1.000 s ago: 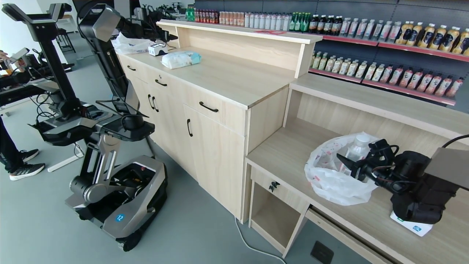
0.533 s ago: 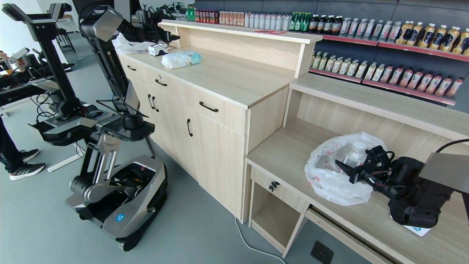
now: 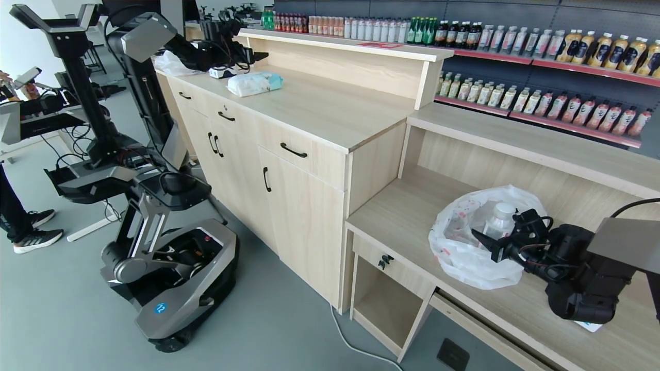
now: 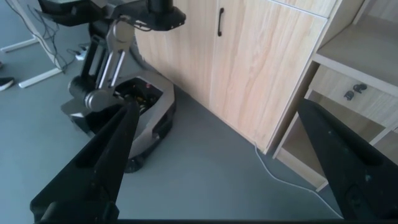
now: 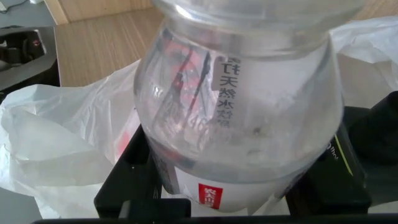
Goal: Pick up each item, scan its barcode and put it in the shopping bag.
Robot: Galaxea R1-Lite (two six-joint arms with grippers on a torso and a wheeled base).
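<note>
In the head view, the right pincer (image 3: 494, 231) grips a clear bottle (image 3: 499, 220) with a white cap. The bottle stands upright in the open mouth of the white shopping bag (image 3: 464, 257), which sits on the lower tabletop (image 3: 402, 216). A flat white device (image 3: 588, 325) peeks out beneath the right arm. Well apart, on the higher tabletop, lies a pale packet (image 3: 254, 83).

In the left wrist view, the left pincer (image 4: 217, 106) hangs with its fingers spread wide over the grey floor (image 4: 205, 162), near a wooden cabinet (image 4: 261, 62).

In the right wrist view, the bottle (image 5: 242, 106) is clamped between the black fingers (image 5: 134, 180). The bag's crumpled plastic (image 5: 56, 137) lies around and behind it, with the wooden tabletop (image 5: 93, 43) beyond.
</note>
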